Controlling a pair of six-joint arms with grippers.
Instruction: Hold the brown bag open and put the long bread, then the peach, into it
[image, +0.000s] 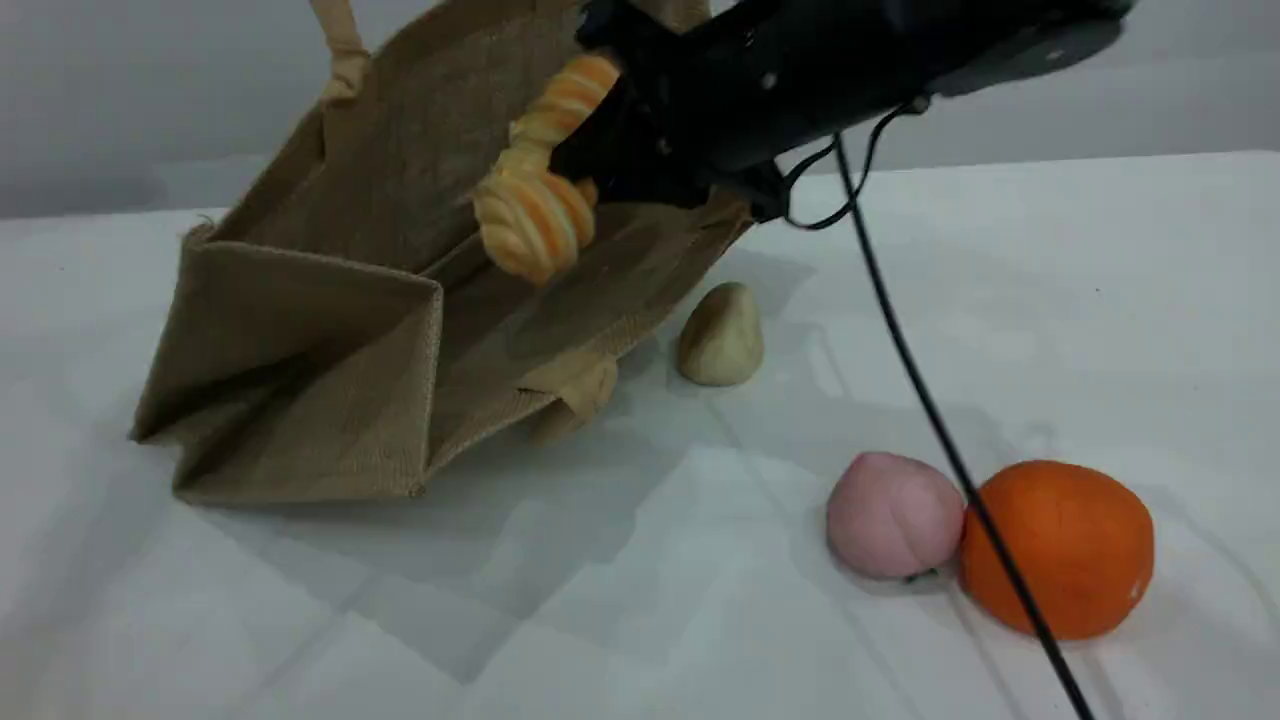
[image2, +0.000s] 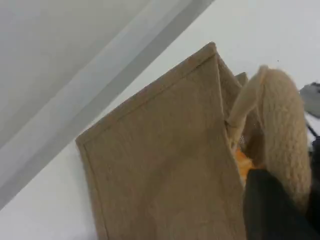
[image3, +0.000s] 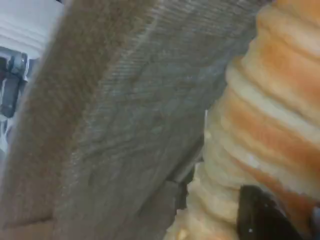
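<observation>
The brown bag (image: 330, 330) leans tilted on the table, its mouth facing up and to the right. One beige handle (image: 340, 45) runs up past the top edge. In the left wrist view that handle (image2: 285, 135) sits in my left gripper (image2: 280, 210), which is shut on it beside the bag's wall (image2: 160, 165). My right gripper (image: 595, 150) comes in from the upper right and is shut on the long bread (image: 545, 180), which hangs inside the bag's mouth. Up close, the bread (image3: 265, 125) is against the woven wall (image3: 125, 125). The peach (image: 893, 515) lies at the front right.
A bright orange ball (image: 1075, 545) touches the peach's right side. A pale beige lump (image: 720, 335) lies just right of the bag's lower edge. The bag's other handle (image: 575, 395) rests on the table. A black cable (image: 950, 450) hangs from the right arm across the peach and ball.
</observation>
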